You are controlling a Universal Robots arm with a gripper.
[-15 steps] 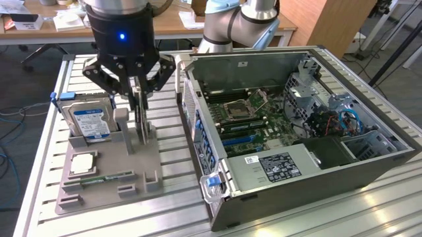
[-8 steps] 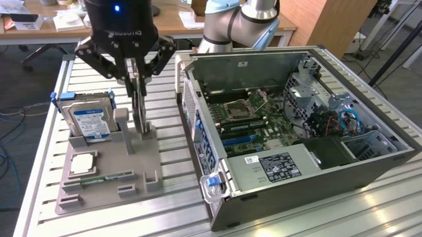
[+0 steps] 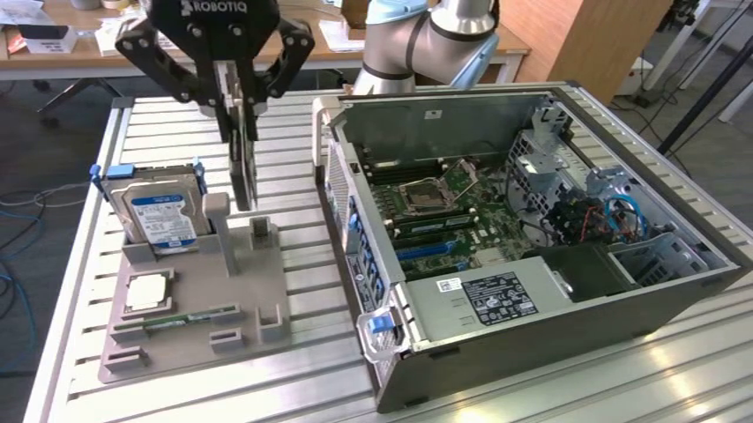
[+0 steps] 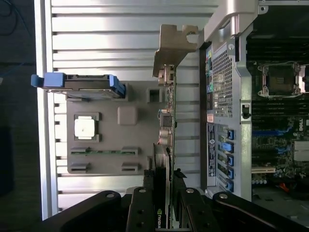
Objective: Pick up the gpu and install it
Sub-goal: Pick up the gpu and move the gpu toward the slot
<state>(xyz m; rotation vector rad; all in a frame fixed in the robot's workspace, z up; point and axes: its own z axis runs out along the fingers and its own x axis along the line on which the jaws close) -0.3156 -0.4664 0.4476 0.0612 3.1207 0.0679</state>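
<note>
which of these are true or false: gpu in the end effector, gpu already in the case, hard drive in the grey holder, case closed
1. The end effector grips the gpu. True.
2. The gpu is already seated in the computer case. False: it hangs upright outside the case, over the grey holder.
3. The hard drive stands on edge in the grey holder. True.
4. The computer case is closed up. False: its side is open and the motherboard shows.

Wooden desk [image 3: 70, 60] behind — papers [image 3: 339, 40] on it, grey floor [image 3: 48, 132], loose cables [image 3: 24, 207], wooden cabinet [image 3: 588, 35]
</note>
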